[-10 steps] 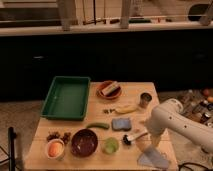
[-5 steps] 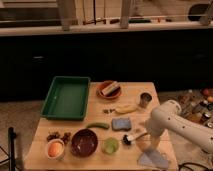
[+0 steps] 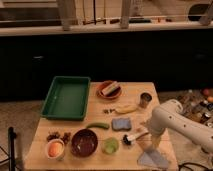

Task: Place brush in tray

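The brush (image 3: 131, 138) has a pale handle and a dark head. It lies on the wooden table (image 3: 95, 157) near the front right, between the green cup (image 3: 110, 145) and my arm. The green tray (image 3: 67, 96) sits empty at the table's back left, far from the brush. My gripper (image 3: 143, 134) is low over the table at the handle end of the brush, reaching in from the right on the white arm (image 3: 170, 117). I cannot tell whether it is touching the brush.
A plate with food (image 3: 109, 90), a banana (image 3: 126, 108), a metal cup (image 3: 145, 99), a cucumber (image 3: 98, 125), a blue sponge (image 3: 120, 123), a dark bowl (image 3: 84, 141), an orange in a white bowl (image 3: 55, 149) and a grey cloth (image 3: 152, 159) share the table.
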Controlling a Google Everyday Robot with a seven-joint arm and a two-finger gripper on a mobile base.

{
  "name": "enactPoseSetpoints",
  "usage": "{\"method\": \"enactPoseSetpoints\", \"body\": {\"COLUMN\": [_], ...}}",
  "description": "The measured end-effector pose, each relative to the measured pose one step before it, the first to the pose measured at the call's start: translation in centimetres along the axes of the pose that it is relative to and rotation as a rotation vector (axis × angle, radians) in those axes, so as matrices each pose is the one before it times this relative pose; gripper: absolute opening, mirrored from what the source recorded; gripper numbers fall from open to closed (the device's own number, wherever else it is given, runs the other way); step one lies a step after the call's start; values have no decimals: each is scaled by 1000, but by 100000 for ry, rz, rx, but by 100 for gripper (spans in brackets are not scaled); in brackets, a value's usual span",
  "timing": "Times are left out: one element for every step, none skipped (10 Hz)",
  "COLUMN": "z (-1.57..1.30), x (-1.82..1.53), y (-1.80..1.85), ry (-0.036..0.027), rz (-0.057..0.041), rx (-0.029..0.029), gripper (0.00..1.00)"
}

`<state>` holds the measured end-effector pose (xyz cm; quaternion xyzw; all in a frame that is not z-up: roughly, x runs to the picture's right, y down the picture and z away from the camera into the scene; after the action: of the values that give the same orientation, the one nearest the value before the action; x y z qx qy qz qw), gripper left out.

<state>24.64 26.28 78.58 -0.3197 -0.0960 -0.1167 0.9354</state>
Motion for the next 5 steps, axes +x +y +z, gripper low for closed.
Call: {"method": "enactPoseSetpoints", "body": {"z": [-47,-67,24,-20,-13], "x": [117,-30,-115,-124,-87], "y": [-383,-308,-277,-509,-231], "ry": [-2162,-503,-379,-372,-215], "rz": [3754,1596,836,1128,688], "rx": [-304,-16,-194,128,-47], "gripper": [80,80,80,80,80]}}
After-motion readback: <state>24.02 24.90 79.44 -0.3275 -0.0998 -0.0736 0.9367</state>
